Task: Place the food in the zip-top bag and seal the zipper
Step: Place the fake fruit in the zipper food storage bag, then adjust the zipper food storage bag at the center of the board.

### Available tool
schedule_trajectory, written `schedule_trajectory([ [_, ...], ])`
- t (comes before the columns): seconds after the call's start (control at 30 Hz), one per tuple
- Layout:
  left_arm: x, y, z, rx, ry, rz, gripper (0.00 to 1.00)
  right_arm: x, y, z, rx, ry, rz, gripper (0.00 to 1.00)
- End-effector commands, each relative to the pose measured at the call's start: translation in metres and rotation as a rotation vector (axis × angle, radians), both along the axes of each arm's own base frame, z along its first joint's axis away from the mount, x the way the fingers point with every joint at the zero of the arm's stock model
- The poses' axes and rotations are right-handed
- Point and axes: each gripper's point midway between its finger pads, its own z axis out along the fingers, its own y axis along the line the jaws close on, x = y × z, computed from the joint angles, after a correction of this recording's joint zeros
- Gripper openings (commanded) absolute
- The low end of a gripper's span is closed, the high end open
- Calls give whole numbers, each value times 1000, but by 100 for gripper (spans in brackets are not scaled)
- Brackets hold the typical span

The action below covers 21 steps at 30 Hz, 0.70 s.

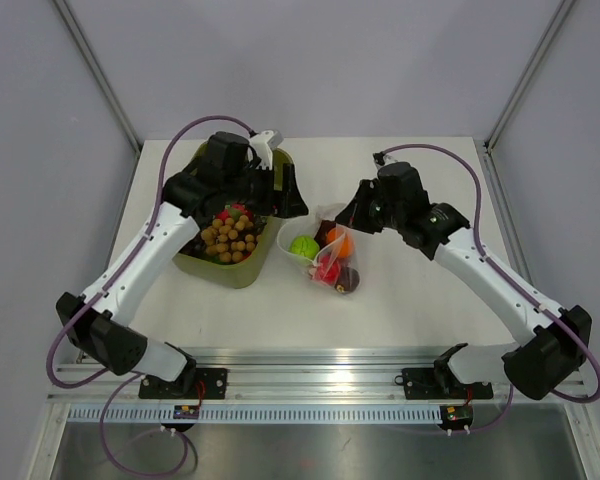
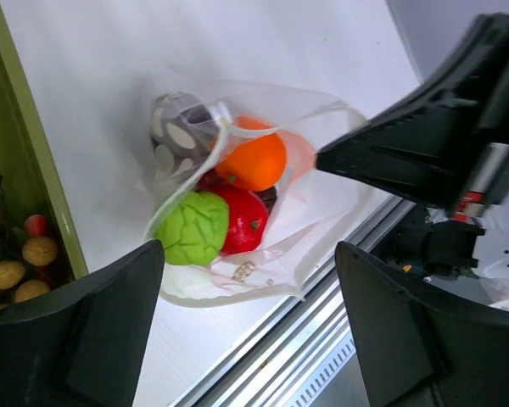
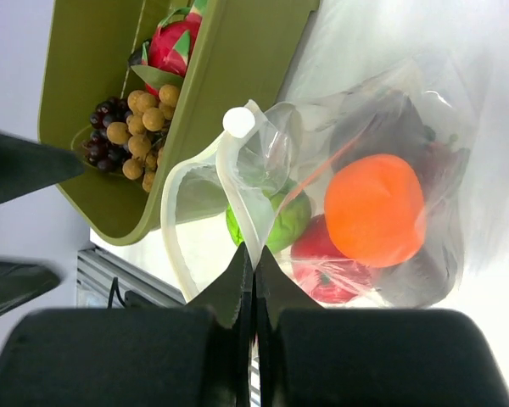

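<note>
Top external view: bag (image 1: 323,222) lying on bench (image 1: 410,300), just right of tub (image 1: 230,275), apart from it. Food (image 2: 237,222) is held inside the bag: green piece (image 1: 303,246), orange piece (image 1: 340,241), red piece (image 1: 327,270) and purple piece (image 1: 351,281), all crowded together and touching. Bag mouth is seen gaping in both wrist views; zipper (image 3: 230,174) is unsealed, its pale strip bowed into an open loop. Right gripper (image 3: 253,259) is recorded with fingers pressed together, clamped on the bag's rim at the zipper strip; in the top view it (image 1: 348,222) is placed at the bag's far right edge. Left gripper (image 2: 248,250) is recorded with fingers spread wide, nothing between them, held above the bench with the bag visible below; in the top view it (image 1: 288,200) is placed over the tub's far right corner. Tub contents: tan grapes (image 3: 144,127), dark grapes (image 3: 102,119) and a red-pink fruit (image 3: 171,47) with green leaves.
</note>
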Motion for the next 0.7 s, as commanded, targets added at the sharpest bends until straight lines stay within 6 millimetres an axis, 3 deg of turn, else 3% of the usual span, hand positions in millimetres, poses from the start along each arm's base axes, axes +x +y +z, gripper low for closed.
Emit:
schedule_trajectory([
  [0.0,4,8,-49,126,77,15,87,-3,-9,18,0,-71,-6,0],
  [0.23,8,-2,-83,257,82,-25,88,-9,-16,18,-23,-73,-6,1],
  [0.37,7,-17,-98,261,118,-67,80,-13,-21,19,-30,-80,-9,0],
  [0.47,8,-31,-105,235,163,-94,59,-18,-24,21,-48,-72,2,1],
  [0.5,7,-34,-102,223,171,-98,40,-20,-25,22,-62,-76,17,2],
  [0.6,10,-40,-84,176,145,-96,21,-33,-34,27,-95,-93,46,34],
  [0.63,13,-42,-72,145,131,-95,16,-39,-43,36,-99,-131,30,38],
  [0.67,12,-46,-66,124,131,-102,16,-45,-45,38,-111,-162,35,50],
])
